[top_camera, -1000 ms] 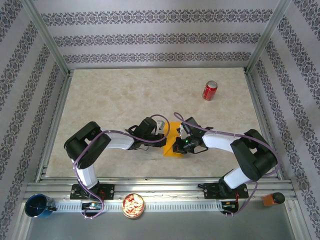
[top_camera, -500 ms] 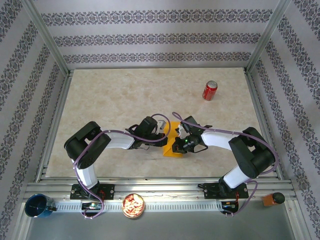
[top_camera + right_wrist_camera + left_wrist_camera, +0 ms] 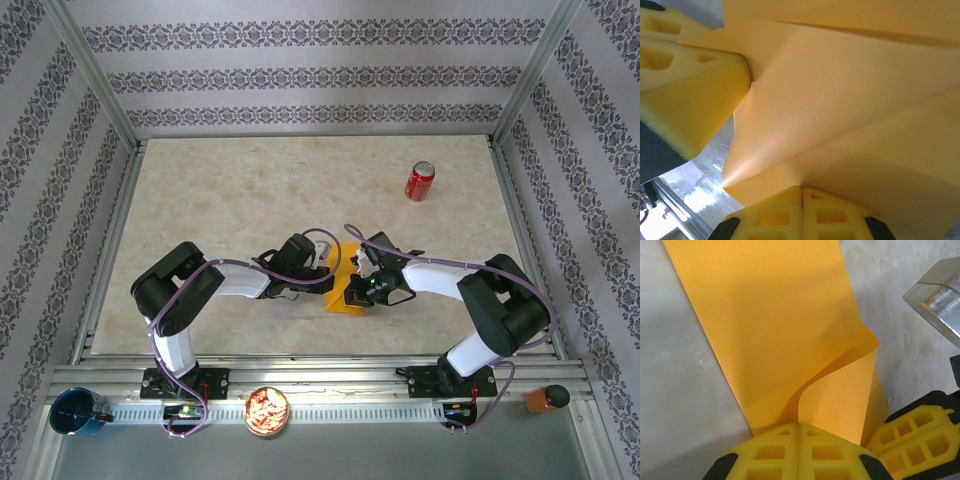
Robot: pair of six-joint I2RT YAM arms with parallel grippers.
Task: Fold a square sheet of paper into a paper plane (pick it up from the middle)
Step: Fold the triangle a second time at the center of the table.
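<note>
The square sheet of paper (image 3: 346, 283) is orange-yellow and lies partly folded at the middle of the table's near half, between my two grippers. My left gripper (image 3: 327, 270) is shut on its left edge. In the left wrist view the sheet (image 3: 775, 325) curls up into a fold that ends in my left gripper (image 3: 799, 426), with the right gripper's yellow fingers (image 3: 915, 437) close at the lower right. My right gripper (image 3: 359, 287) is shut on the sheet's right side. Seen from the right wrist, the lifted paper (image 3: 850, 100) runs into my right gripper (image 3: 801, 188), and the left gripper's fingers (image 3: 690, 90) are at the upper left.
A red soda can (image 3: 419, 181) stands upright at the back right of the table. On the near rail in front of the arm bases are a blue cup (image 3: 75, 411), a bowl of snacks (image 3: 267, 410) and a small orange object (image 3: 545, 399). Metal frame posts stand at the table's corners.
The right arm's elbow and forearm have shifted slightly to the left and back. Both grippers stay shut on the paper, which has barely moved.
</note>
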